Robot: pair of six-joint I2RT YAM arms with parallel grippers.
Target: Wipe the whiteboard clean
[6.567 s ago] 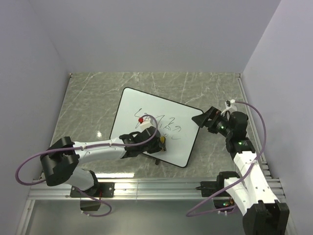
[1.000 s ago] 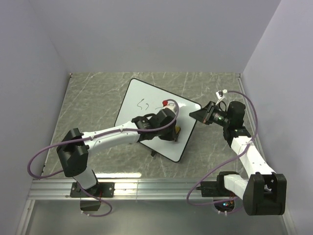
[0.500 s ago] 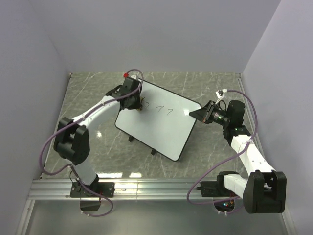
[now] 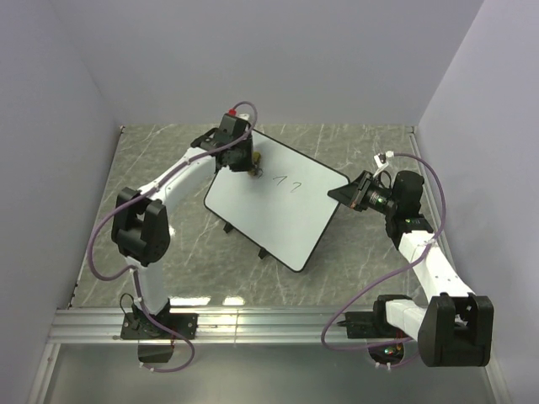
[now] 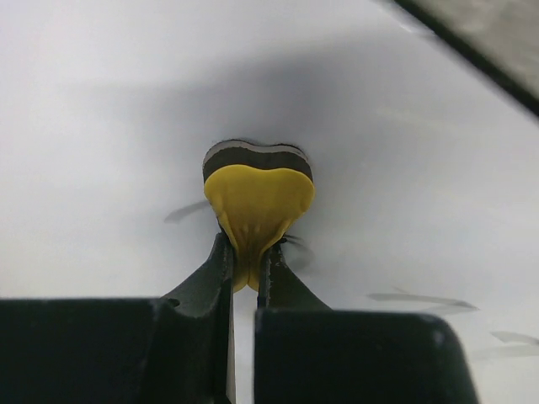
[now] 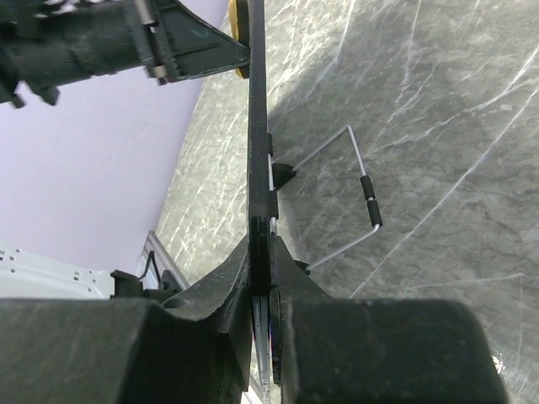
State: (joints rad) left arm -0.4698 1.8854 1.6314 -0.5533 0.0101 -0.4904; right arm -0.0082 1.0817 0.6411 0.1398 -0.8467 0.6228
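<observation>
1. Whiteboard (image 4: 278, 210): large white rectangular board with a thin black rim and rounded corners; it lay near the middle of the marbled grey table (image 4: 143, 194), turned at an angle, one corner towards the back wall and another towards the right arm; two small black feet (image 4: 227, 228) showed at its near-left edge.
2. Scribbles (image 4: 286, 187): a few short dark strokes on the far half of the board, just right of the left gripper; the rest of the face looked white from the top view.
3. Left gripper (image 4: 247, 158): its arm was stretched far forward; the claw sat over the board's far-left corner; the jaws were drawn almost together, pinching a sponge (image 5: 257, 198) between the fingertips.
4. Sponge: small and yellow, with a dark layer on its far end; it was squeezed into a heart shape by the pinch; the dark end touched the white surface; faint grey strokes lay on the board on either side of it.
5. Right gripper (image 4: 347, 194): placed at the board's right corner; the right wrist view showed the board edge-on between the two fingers, one on each face, clamped tight on the rim.
6. Wire stand (image 6: 364, 189): thin metal loop with a short black sleeve; it jutted from the board's underside over the table; seen best from the right wrist.
</observation>
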